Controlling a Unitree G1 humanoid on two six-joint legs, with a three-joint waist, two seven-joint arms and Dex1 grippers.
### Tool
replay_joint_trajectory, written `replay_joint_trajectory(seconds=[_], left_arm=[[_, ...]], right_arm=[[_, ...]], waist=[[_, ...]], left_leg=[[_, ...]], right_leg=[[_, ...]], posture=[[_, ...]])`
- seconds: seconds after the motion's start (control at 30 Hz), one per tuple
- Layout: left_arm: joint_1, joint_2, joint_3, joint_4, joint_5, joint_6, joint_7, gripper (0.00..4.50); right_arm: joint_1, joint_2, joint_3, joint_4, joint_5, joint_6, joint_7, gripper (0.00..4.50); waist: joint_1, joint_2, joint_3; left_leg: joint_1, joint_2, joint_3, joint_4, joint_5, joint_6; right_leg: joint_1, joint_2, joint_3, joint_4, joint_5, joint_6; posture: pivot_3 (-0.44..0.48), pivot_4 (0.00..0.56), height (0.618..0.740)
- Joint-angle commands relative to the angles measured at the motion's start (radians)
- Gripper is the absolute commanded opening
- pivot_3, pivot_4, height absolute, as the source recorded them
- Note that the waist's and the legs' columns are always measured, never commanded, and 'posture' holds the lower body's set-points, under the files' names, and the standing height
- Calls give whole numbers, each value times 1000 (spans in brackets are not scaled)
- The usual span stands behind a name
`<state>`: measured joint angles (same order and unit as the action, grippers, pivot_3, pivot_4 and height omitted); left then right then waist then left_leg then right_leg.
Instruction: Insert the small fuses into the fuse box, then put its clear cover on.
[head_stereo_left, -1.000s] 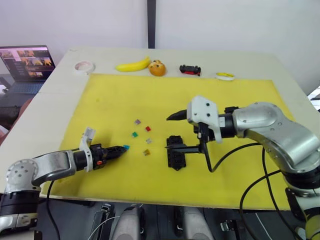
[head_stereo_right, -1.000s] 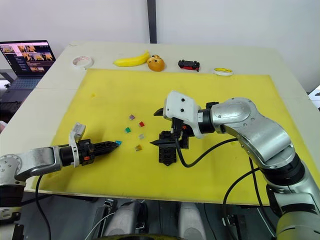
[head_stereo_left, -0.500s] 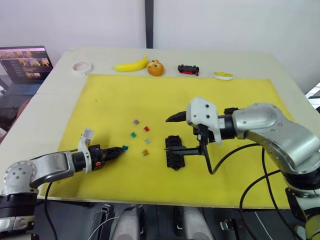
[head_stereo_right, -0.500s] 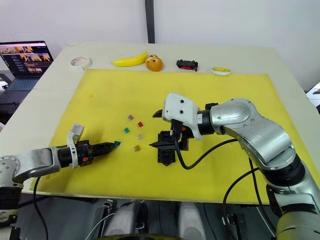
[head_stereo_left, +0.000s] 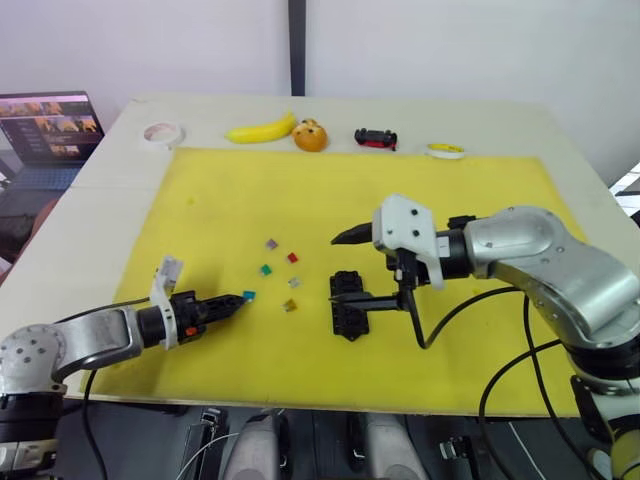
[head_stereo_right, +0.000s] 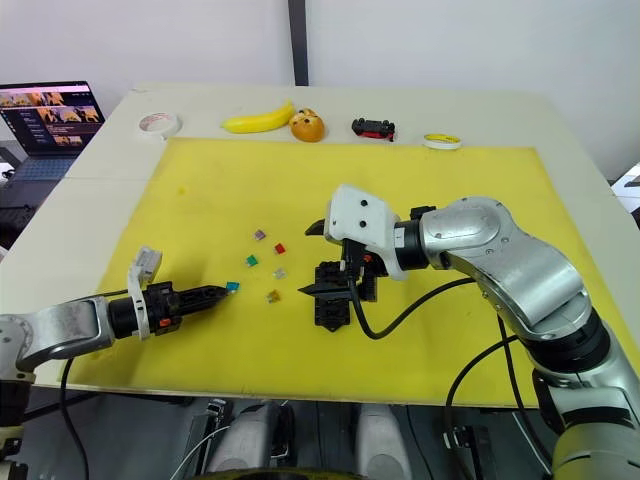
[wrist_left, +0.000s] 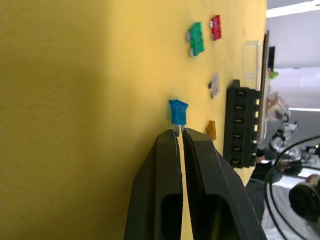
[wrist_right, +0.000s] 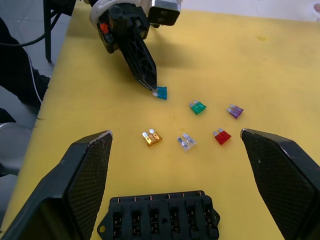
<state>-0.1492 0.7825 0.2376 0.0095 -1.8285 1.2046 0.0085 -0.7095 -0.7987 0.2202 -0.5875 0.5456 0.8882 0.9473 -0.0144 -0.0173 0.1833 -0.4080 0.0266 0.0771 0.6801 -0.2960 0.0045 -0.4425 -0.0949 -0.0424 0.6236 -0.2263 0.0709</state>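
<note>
At the near left, our left gripper pinched the blue fuse by its prongs. The other small fuses lay just right of it, the fuse box further right, empty, under our wide-open right gripper. We judged insertion just starting; next, let go of blue on the mat.

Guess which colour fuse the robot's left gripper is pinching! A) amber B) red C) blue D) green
C: the left gripper has its black fingertips closed on the metal legs of the blue fuse, while the red fuse, green fuse and amber fuse lie loose on the yellow mat.
</note>
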Motion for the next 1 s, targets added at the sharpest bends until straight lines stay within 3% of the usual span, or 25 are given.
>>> replay_joint_trajectory(seconds=[0.03,0.27,0.5,0.6,0.7,0.8,1.0], left_arm=[[-28,27,82,-65,92,-45,-157,234],[-164,127,120,-114,157,-11,-405,234],[-127,138,74,-110,288,13,-474,234],[-70,127,91,-94,263,40,-468,234],[25,115,86,-77,203,86,-405,972],[51,101,78,-44,155,98,-331,2454],[34,66,26,83,7,97,-143,2454]], right_arm=[[13,7,-59,-22,44,21,-14,4406],[43,79,-200,1,239,157,-86,4406],[48,66,-191,-4,253,167,-110,4406],[51,61,-184,-10,254,163,-113,4406],[53,55,-171,-14,246,156,-113,4406],[50,50,-160,-15,240,150,-112,4406],[43,40,-140,-10,224,132,-107,4406]], waist=[[1,0,0],[3,-1,0],[0,0,1],[1,0,1],[-3,0,1],[2,0,1],[5,0,1]], left_leg=[[0,0,0,0,0,0],[-2,0,0,1,0,1],[-1,1,1,1,-1,2],[-1,2,1,1,-1,2],[-1,3,1,1,-1,3],[-1,4,1,1,-1,2],[-1,3,0,2,-1,2]], right_leg=[[0,0,0,0,0,0],[0,0,-3,-1,0,0],[0,6,-3,-1,0,1],[0,7,-2,-1,0,1],[0,7,-1,-1,0,1],[0,7,-1,-1,1,2],[0,6,-1,0,0,1]], posture=[[0,150,737],[0,150,737],[0,150,737],[0,150,737],[0,150,737],[0,150,737],[0,150,737]])
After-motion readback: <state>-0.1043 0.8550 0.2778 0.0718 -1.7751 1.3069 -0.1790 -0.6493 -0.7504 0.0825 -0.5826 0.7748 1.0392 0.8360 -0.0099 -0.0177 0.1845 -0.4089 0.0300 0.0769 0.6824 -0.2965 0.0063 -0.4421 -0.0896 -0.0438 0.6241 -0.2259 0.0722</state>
